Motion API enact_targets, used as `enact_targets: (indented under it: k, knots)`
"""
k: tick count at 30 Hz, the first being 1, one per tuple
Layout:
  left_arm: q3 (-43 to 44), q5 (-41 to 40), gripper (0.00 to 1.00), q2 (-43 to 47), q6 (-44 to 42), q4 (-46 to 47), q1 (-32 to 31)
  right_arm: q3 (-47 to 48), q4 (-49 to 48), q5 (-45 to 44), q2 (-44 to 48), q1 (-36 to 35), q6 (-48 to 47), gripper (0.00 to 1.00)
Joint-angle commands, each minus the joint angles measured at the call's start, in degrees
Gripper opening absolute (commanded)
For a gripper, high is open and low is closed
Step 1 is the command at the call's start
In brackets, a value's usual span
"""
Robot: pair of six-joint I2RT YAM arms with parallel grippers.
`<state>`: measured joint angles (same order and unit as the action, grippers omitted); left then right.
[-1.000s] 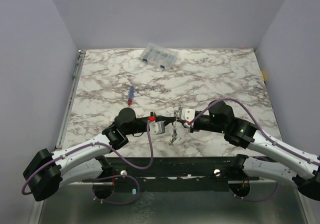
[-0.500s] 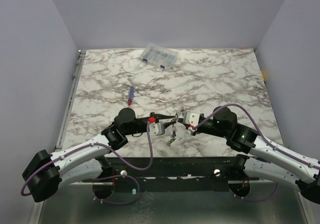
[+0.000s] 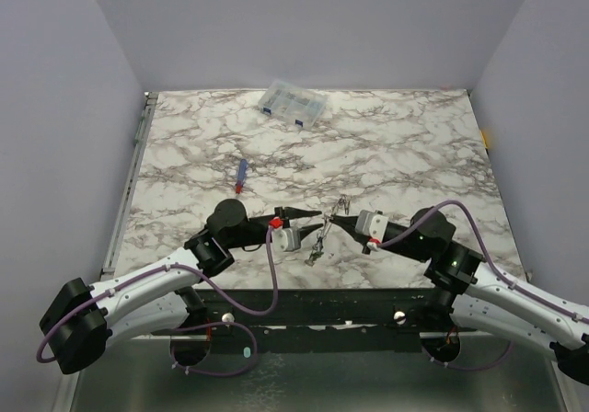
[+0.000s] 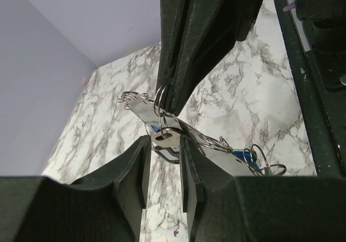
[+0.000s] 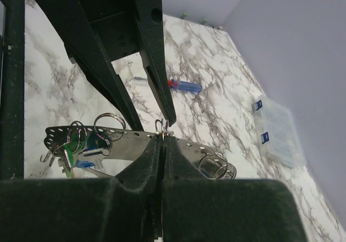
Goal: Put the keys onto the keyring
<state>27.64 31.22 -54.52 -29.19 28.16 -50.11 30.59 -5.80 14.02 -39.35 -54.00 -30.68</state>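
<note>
Marble worktop [image 3: 396,145]: clear box [image 3: 293,105] at far edge, contents unclear. Both arms reached inward toward the near edge. The right gripper [image 5: 162,139] was pinched tight on the keyring [image 5: 135,138], keys [image 3: 317,244] hanging. The left gripper [image 4: 164,143] stood parted.

The keyring [image 5: 130,139], a grey perforated metal band threaded with small split rings, was held off the surface [image 5: 48,91], pinched near its middle by the right hand [image 5: 162,138]. Keys [image 5: 70,154] with blue and green tags dangled bunched at one end.
</note>
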Motion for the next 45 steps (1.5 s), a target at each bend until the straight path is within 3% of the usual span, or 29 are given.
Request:
enact_targets:
  k: [1,9,12,15,18,28,45]
  knots:
    - [0.98,2.46,0.32,1.27,0.52,2.76,-0.01,-1.83,-9.64,3.75,1.18,-0.15,1.64,0.0]
    - [0.31,5.24,0.14,1.89,0.99,4.66,-0.04,-5.61,-19.31,4.81,2.88,-0.14,3.48,0.0]
    - [0.08,7.44,0.2,2.56,0.55,4.65,0.01,-7.07,-23.44,4.54,3.4,-0.14,5.46,0.0]
    - [-0.49,11.11,0.31,4.19,-0.05,4.67,-0.04,-6.82,-21.47,5.25,3.6,-0.14,5.25,0.0]
    - [-0.89,12.1,0.35,5.6,-0.24,4.65,0.15,-7.22,-20.79,5.89,4.94,-0.15,5.74,0.0]
    - [-0.68,15.09,0.27,7.76,0.49,5.73,0.77,-7.25,-19.65,11.69,6.43,-0.15,5.86,0.0]
    - [-0.13,18.8,0.27,5.63,2.27,6.76,0.73,-5.39,-18.17,16.01,4.4,-0.14,5.22,0.0]
